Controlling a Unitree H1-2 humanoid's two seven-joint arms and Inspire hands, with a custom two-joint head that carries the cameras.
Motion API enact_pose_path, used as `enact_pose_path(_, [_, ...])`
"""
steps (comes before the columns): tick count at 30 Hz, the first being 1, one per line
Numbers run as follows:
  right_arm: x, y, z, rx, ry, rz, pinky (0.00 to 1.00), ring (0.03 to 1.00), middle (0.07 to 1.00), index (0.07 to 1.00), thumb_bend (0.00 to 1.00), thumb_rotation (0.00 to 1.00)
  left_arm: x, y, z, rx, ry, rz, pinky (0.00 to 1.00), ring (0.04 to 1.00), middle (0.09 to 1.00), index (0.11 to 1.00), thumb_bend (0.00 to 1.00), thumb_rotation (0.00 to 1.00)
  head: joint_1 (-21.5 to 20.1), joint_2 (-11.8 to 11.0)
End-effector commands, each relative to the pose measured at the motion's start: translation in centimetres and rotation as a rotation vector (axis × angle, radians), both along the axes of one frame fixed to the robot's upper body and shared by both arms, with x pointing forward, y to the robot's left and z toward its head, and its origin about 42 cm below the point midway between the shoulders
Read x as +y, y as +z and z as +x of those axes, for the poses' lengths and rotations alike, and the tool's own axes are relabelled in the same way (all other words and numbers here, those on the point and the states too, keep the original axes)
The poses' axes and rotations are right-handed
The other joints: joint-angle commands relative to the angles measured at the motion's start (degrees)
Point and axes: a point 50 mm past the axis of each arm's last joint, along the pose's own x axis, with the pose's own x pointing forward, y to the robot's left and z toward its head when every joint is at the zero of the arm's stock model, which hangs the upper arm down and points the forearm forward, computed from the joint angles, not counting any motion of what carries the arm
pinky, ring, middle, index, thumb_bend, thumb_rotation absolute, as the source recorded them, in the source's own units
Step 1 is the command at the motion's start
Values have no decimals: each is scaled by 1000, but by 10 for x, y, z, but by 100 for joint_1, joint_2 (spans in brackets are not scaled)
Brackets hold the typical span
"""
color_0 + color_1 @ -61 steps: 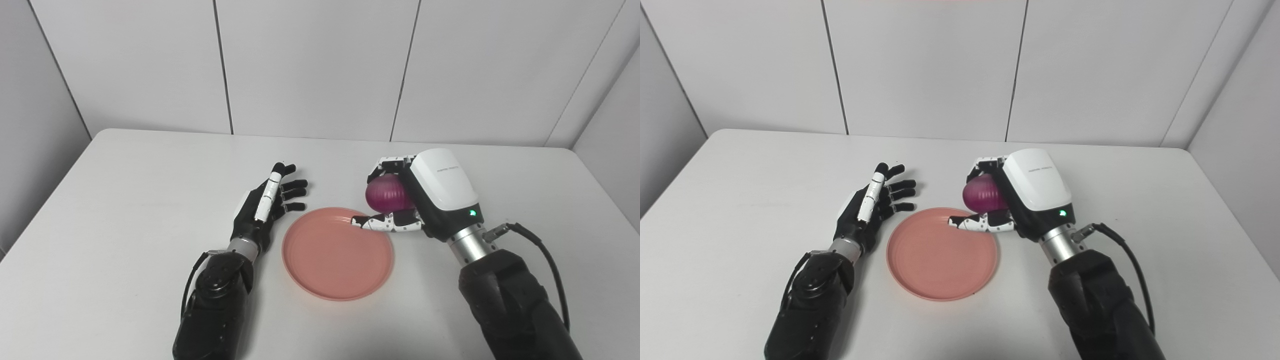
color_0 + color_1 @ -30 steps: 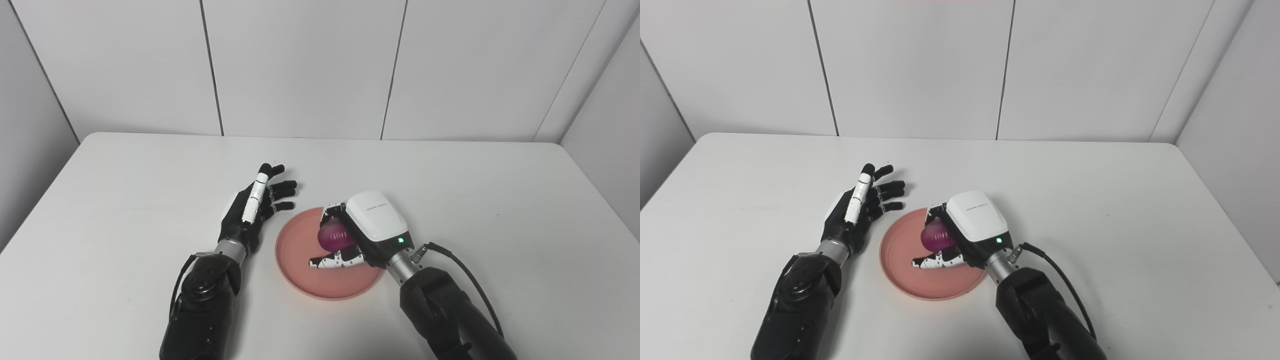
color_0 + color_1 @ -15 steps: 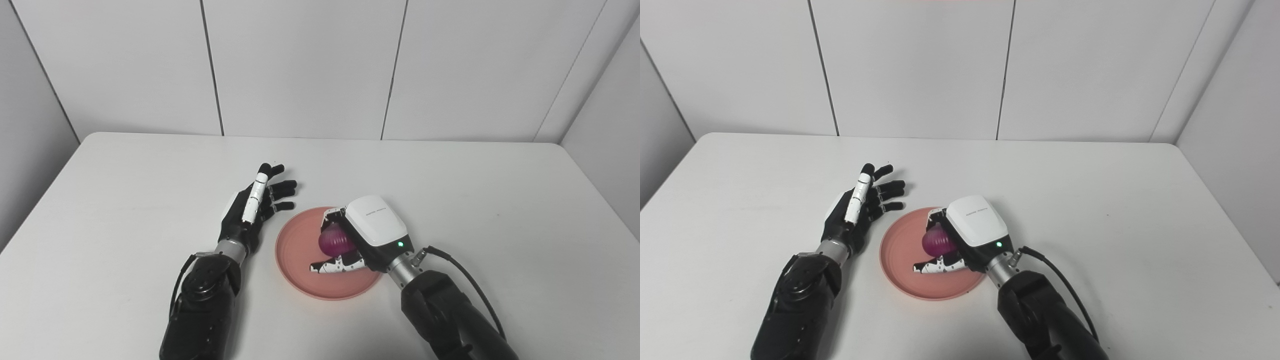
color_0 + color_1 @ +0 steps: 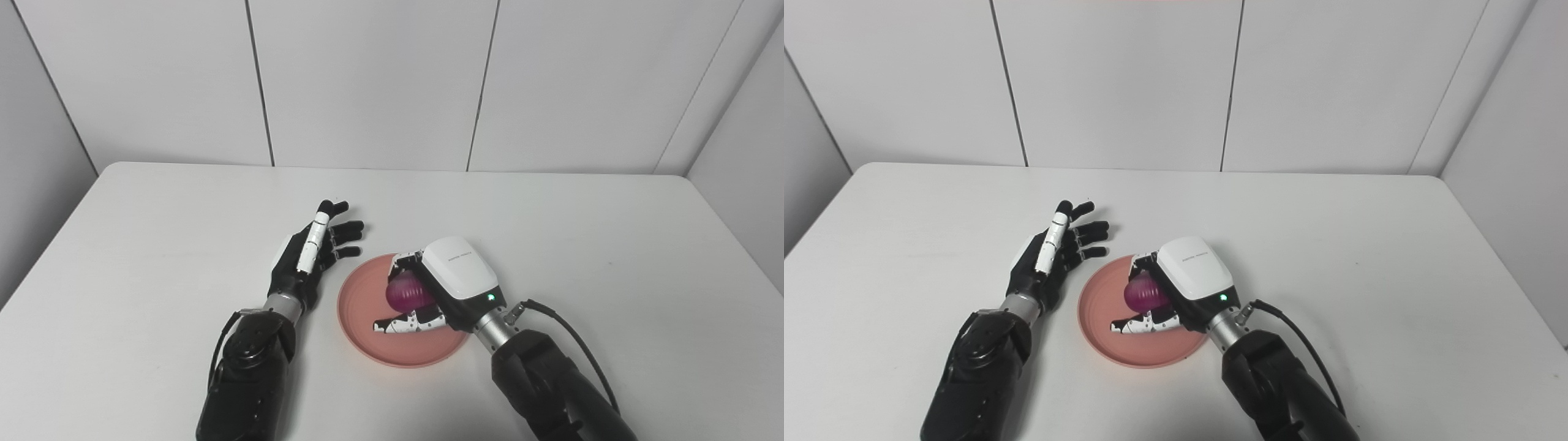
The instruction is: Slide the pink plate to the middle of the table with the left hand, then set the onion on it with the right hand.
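The left hand (image 4: 309, 257) is resting on the white table (image 4: 153, 245) at about nine o'clock from the pink plate (image 4: 361, 318), just beside its rim but not touching it. It is lying open, fingers spread and pointing toward one o'clock, holding nothing. The pink plate is sitting near the middle of the table, a little toward the near edge. Over the plate's centre and right half, the right hand (image 4: 438, 291) is reaching in from about five o'clock, its fingers curling round the purple onion (image 4: 404, 294) and its thumb stretching out beneath it toward nine o'clock. The onion is sitting inside the plate's rim, low over the dish; whether it is touching the plate's surface cannot be told.
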Motion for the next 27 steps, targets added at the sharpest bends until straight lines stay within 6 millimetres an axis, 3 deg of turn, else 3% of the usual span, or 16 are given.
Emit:
enact_pose_path(1, [5, 26, 1, -79, 60, 41, 270, 350, 438, 508, 604, 846, -3, -12, -3, 64, 0, 9, 703, 764, 712, 818, 784, 893, 13, -6])
enact_pose_path(6, [3, 27, -1, -42, 60, 9, 468, 558, 626, 669, 756, 968, -4, -12, -3, 64, 5, 10, 695, 760, 681, 811, 775, 891, 26, 0])
enact_pose_path(7, [3, 26, -1, -25, 53, -7, 525, 611, 671, 696, 786, 982, -4, -12, -3, 64, 5, 12, 696, 759, 674, 811, 773, 893, 26, 0])
enact_pose_path(8, [2, 25, 0, -8, 44, -22, 647, 699, 739, 741, 842, 995, -4, -12, -3, 65, 6, 13, 692, 761, 667, 811, 777, 894, 25, 9])
enact_pose_path(13, [1, 24, -1, 40, 11, -67, 844, 839, 850, 810, 949, 1000, -3, -13, -3, 65, 6, 16, 662, 762, 683, 810, 786, 895, 18, 17])
enact_pose_path(17, [0, 23, 0, 32, 9, -75, 895, 861, 870, 817, 974, 1000, -2, -13, -3, 68, 7, 14, 666, 763, 687, 804, 781, 892, 7, 6])
enact_pose_path(27, [-3, 24, 0, -13, 8, -72, 857, 833, 847, 811, 931, 1000, -2, -13, -3, 64, -1, 9, 671, 766, 698, 809, 784, 894, -21, -3])
